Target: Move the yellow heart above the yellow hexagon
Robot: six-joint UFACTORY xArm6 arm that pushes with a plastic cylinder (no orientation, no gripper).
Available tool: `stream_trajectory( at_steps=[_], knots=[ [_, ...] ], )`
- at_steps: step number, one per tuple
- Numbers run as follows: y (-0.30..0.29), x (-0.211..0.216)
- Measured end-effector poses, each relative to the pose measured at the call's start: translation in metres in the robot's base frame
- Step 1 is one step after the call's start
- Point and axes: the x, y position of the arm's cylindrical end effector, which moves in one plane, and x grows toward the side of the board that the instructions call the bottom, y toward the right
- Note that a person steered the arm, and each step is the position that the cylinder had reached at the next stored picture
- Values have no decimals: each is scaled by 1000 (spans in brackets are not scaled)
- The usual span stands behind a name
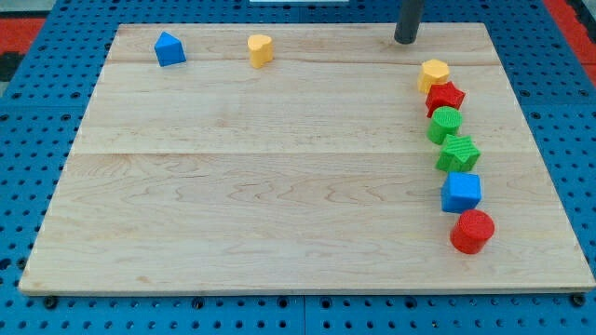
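The yellow heart (261, 48) lies near the view's top, left of centre. The yellow hexagon (433, 73) lies at the view's upper right, at the head of a column of blocks. My tip (406, 41) stands at the top edge of the board, just above and left of the yellow hexagon and far to the right of the yellow heart. It touches no block.
Below the yellow hexagon run a red star (446, 97), a green cylinder (445, 124), a green star (458, 153), a blue cube (461, 192) and a red cylinder (472, 231). A blue block (169, 48) lies at the upper left. The wooden board (279, 186) sits on blue pegboard.
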Motion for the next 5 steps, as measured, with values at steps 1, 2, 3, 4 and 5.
stream_trajectory(
  at_steps=[1, 2, 3, 4, 5],
  knots=[
    [1, 23],
    [2, 44],
    [5, 47],
    [6, 47],
    [-8, 38]
  ],
)
